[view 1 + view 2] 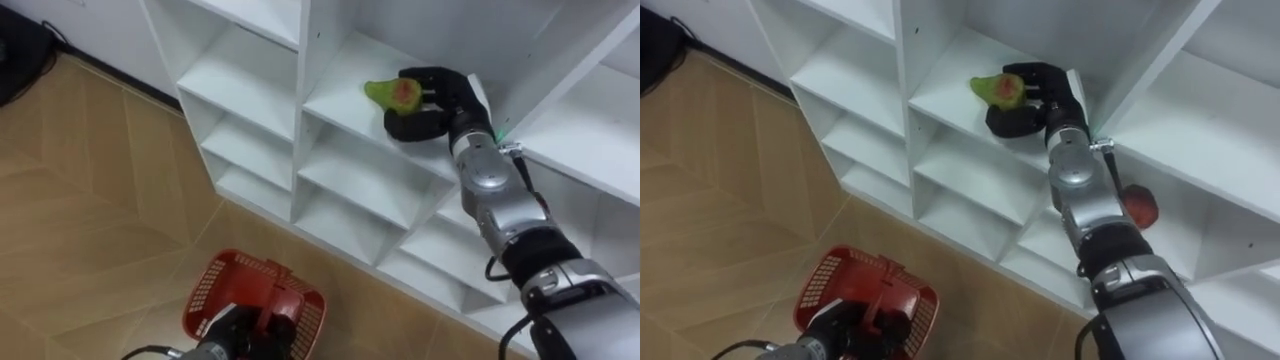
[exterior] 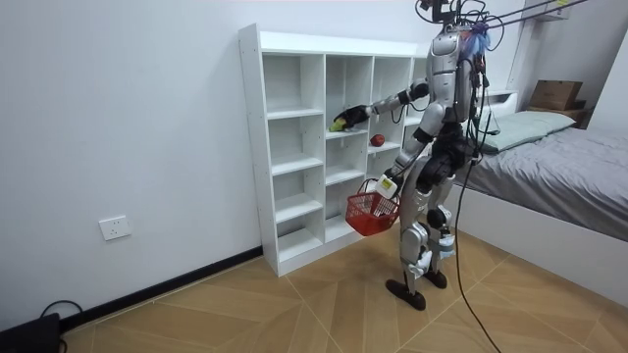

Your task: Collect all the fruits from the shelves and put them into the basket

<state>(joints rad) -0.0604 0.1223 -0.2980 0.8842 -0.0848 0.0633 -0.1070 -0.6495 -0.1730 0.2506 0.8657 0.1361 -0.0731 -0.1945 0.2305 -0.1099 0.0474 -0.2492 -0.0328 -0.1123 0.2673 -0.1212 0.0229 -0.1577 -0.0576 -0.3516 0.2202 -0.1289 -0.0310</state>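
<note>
A green fruit with a red blush (image 1: 388, 92) lies on a middle shelf of the white closet (image 1: 335, 110). My right hand (image 1: 432, 104) reaches into that compartment and its fingers curl round the fruit. A red apple (image 1: 1143, 207) sits in the neighbouring compartment to the right, one shelf lower, partly behind my right forearm. My left hand (image 1: 228, 328) hangs at thigh height, shut on the handle of a red mesh basket (image 1: 215, 288). In the room view I stand upright facing the closet (image 2: 285, 108), with the basket (image 2: 371, 212) at thigh height.
The closet's other compartments hold nothing. Wooden floor stretches to my left. A bed (image 2: 559, 157) stands close behind me, with a cardboard box (image 2: 554, 93) beyond it. A black object (image 1: 15, 60) lies on the floor by the wall.
</note>
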